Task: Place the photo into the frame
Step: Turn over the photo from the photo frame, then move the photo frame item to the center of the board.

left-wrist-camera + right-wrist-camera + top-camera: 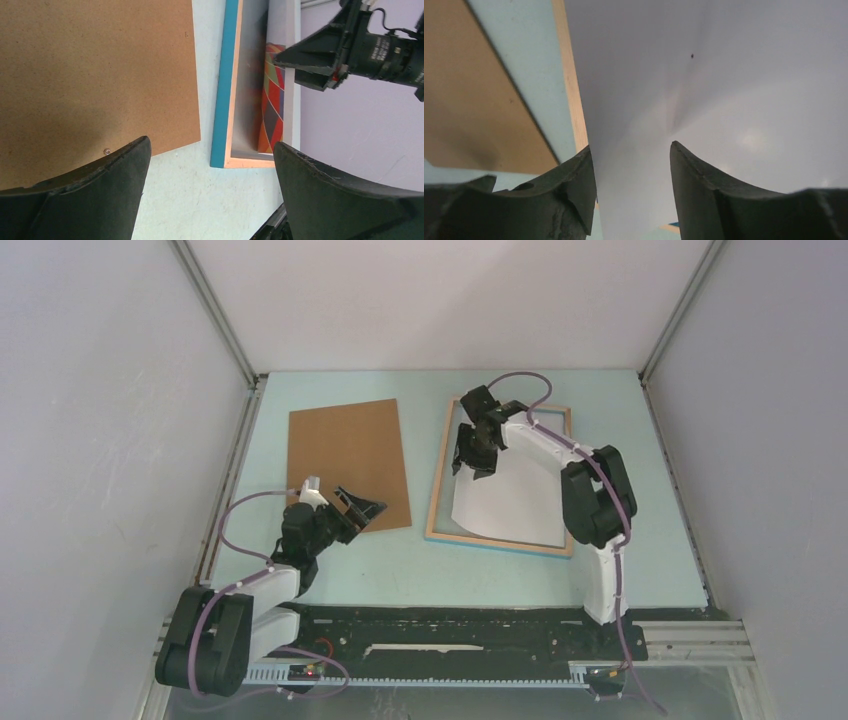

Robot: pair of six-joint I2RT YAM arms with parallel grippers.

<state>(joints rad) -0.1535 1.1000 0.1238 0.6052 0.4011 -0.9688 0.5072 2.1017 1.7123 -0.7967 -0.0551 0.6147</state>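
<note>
The photo (515,495) lies white back up inside the frame (437,502). Its left edge curls up off the frame's left rail, so the left wrist view catches the coloured print underneath. The right gripper (470,468) hangs over the frame's far left part, jaws partly apart above the paper and clamping nothing. Left of the frame, the left gripper (357,508) is spread wide over the brown backing board (345,460), which lies on the desk (400,570).

Left hand (366,508) wide open; right hand (470,466) parted.
</note>
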